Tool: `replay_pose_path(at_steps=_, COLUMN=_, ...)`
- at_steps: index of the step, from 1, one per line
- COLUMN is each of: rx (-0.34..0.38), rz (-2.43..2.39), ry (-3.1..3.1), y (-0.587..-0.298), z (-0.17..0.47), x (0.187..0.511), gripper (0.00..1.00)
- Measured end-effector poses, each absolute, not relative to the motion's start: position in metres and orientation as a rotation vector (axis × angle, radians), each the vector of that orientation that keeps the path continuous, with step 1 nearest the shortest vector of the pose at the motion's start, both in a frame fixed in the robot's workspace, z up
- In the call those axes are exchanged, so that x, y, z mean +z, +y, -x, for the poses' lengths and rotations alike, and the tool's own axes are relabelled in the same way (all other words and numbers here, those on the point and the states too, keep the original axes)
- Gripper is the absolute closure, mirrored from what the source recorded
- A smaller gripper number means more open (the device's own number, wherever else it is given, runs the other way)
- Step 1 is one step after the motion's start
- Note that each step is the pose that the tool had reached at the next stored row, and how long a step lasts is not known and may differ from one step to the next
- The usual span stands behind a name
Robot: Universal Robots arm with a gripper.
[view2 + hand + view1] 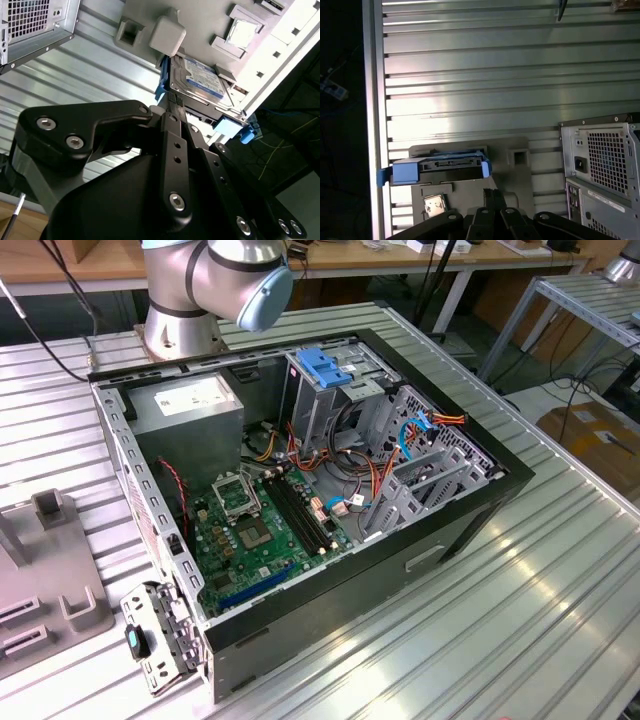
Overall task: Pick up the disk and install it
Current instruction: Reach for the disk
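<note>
Black, bolted metal gripper (172, 106) sits closest to the lens in both wrist views, its tip reaching just beside the near edge of the disk (197, 75). It is clenched shut and does not hold the drive. The disk is a flat rectangular metal hard drive with a white-and-blue label facing sideways and bright blue plastic rails (227, 125) along its sides. In the first wrist view its dark connector edge (437, 166) shows between the blue rail ends. It stands on the pale grey moulded plastic fixture plate (200, 20), at the plate's edge. A small silvery square chip (434, 204) rests in a recess of the same plate, near the drive. Beside the fixture plate stands the open black-and-grey desktop computer case (470, 510), well apart from the disk, and both rest on the ribbed aluminium table (520, 620). In the exterior view the plate (50, 590) is on the exterior view's left of the case.
</note>
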State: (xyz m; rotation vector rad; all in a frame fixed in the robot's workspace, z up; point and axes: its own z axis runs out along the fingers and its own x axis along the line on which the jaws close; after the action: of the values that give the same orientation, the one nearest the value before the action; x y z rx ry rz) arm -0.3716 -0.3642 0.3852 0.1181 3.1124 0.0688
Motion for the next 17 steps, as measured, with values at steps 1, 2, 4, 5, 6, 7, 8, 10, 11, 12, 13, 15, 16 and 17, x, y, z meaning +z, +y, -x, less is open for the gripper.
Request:
replay_pose_path(at_steps=1, rx=0.069, rz=-0.118, ry=3.112, y=-0.364, z=0.373, x=0.385, gripper=0.89)
replay_pose_path(at_steps=2, rx=0.069, rz=-0.118, ry=3.112, y=-0.364, z=0.375, x=0.385, gripper=0.89)
replay_pose_path(at_steps=4, rx=0.069, rz=-0.118, ry=3.113, y=-0.364, z=0.378, x=0.385, gripper=0.89)
replay_pose_path(at_steps=5, rx=0.069, rz=-0.118, ry=3.112, y=-0.364, z=0.38, x=0.385, gripper=0.89)
replay_pose_path(at_steps=6, rx=0.069, rz=-0.118, ry=3.112, y=-0.364, z=0.382, x=0.385, gripper=0.89)
replay_pose_path(at_steps=7, rx=0.069, rz=-0.118, ry=3.112, y=-0.364, z=0.383, x=0.385, gripper=0.89)
replay_pose_path(at_steps=8, rx=0.069, rz=-0.118, ry=3.112, y=-0.363, z=0.384, x=0.385, gripper=0.89)
replay_pose_path(at_steps=10, rx=0.069, rz=-0.118, ry=3.112, y=-0.363, z=0.386, x=0.385, gripper=0.89)
replay_pose_path(at_steps=11, rx=0.069, rz=-0.118, ry=3.112, y=-0.363, z=0.386, x=0.385, gripper=0.89)
replay_pose_path(at_steps=12, rx=0.069, rz=-0.118, ry=3.112, y=-0.363, z=0.387, x=0.385, gripper=0.89)
replay_pose_path(at_steps=13, rx=0.069, rz=-0.118, ry=3.112, y=-0.363, z=0.387, x=0.385, gripper=0.89)
replay_pose_path(at_steps=15, rx=0.069, rz=-0.118, ry=3.112, y=-0.363, z=0.388, x=0.385, gripper=0.89)
replay_pose_path(at_steps=16, rx=0.069, rz=-0.118, ry=3.112, y=-0.363, z=0.388, x=0.385, gripper=0.89)
replay_pose_path(at_steps=17, rx=0.069, rz=-0.118, ry=3.112, y=-0.363, z=0.389, x=0.385, gripper=0.89)
